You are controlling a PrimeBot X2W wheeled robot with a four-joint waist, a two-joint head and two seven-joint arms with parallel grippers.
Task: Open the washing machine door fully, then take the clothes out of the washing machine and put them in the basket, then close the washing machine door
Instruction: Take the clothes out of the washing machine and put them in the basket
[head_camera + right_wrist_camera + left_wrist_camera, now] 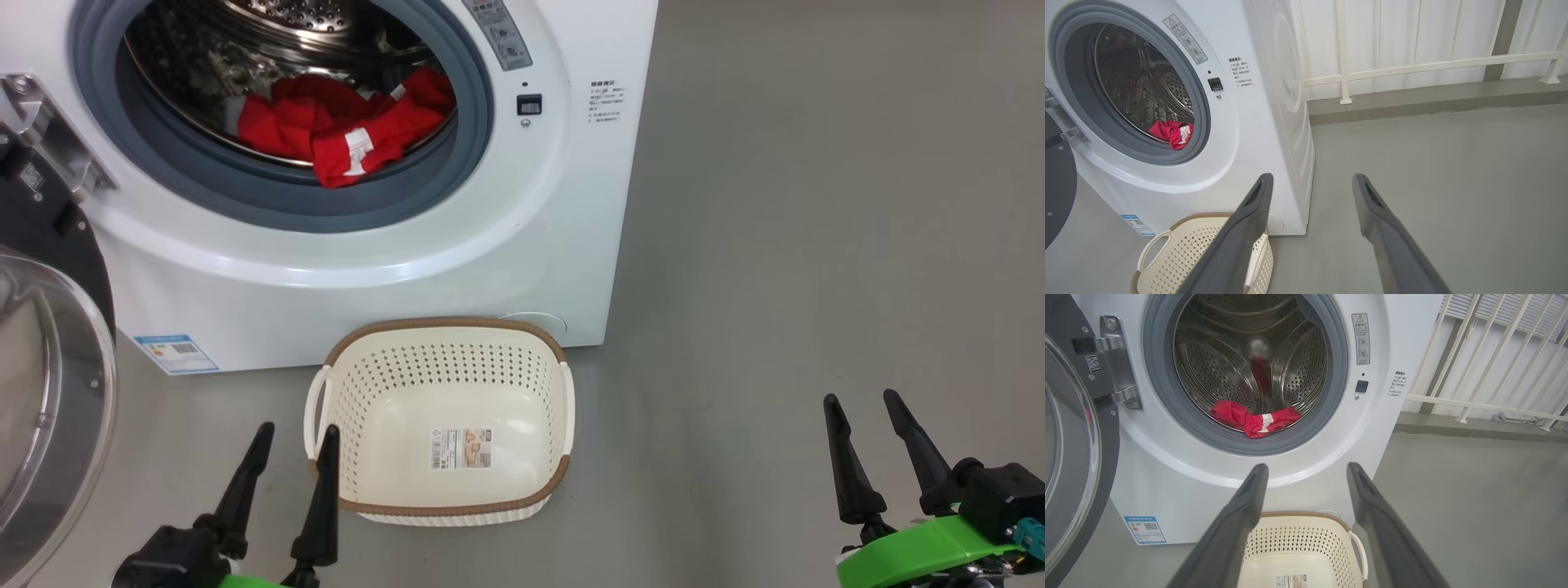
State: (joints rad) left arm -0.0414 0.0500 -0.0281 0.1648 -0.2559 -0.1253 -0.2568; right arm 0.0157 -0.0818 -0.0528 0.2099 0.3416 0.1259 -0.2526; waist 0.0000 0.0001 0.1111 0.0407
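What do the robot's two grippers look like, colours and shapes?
Both match: the left gripper and right gripper each have two long, tapering, matte black fingers on black blocks, with a bright green shell behind. A teal connector sits beside the right one's shell.

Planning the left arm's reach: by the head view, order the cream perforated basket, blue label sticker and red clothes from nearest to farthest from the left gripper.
1. Cream perforated plastic basket, on the floor just right of the left gripper.
2. Small blue label sticker, low on the white washing machine's front, ahead-left.
3. Red fabric clothes, higher up inside the steel drum.
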